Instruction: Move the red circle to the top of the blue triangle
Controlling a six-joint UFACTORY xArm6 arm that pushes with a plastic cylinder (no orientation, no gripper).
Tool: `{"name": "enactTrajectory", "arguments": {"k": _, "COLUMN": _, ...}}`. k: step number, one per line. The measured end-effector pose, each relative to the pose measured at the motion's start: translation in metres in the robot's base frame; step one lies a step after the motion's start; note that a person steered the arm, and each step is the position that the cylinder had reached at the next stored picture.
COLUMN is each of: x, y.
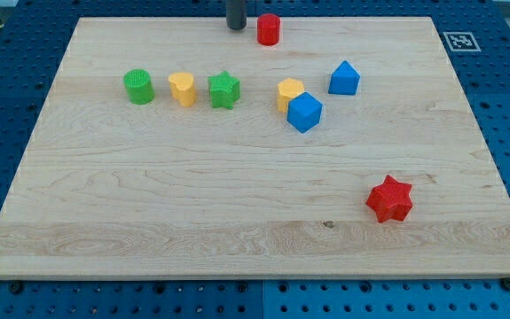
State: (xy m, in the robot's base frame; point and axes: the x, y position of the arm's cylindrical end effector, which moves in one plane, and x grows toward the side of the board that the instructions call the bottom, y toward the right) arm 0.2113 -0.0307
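The red circle is a short red cylinder near the view's top edge of the board, a little right of centre. The blue triangle stands below and to the right of it, apart from it. My tip is the lower end of a dark rod coming down from the view's top; it sits just left of the red circle with a small gap between them.
A blue cube touches a yellow block left of the blue triangle. A green cylinder, a yellow heart and a green star form a row at left. A red star lies lower right. The wooden board sits on a blue pegboard.
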Motion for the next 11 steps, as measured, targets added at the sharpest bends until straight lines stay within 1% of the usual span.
{"name": "enactTrajectory", "arguments": {"k": 2, "x": 0.025, "y": 0.055}}
{"name": "enactTrajectory", "arguments": {"k": 3, "x": 0.035, "y": 0.063}}
{"name": "enactTrajectory", "arguments": {"k": 4, "x": 0.036, "y": 0.063}}
{"name": "enactTrajectory", "arguments": {"k": 5, "x": 0.018, "y": 0.061}}
{"name": "enactTrajectory", "arguments": {"k": 6, "x": 0.016, "y": 0.073}}
{"name": "enactTrajectory", "arguments": {"k": 8, "x": 0.016, "y": 0.113}}
{"name": "enactTrajectory", "arguments": {"k": 11, "x": 0.025, "y": 0.126}}
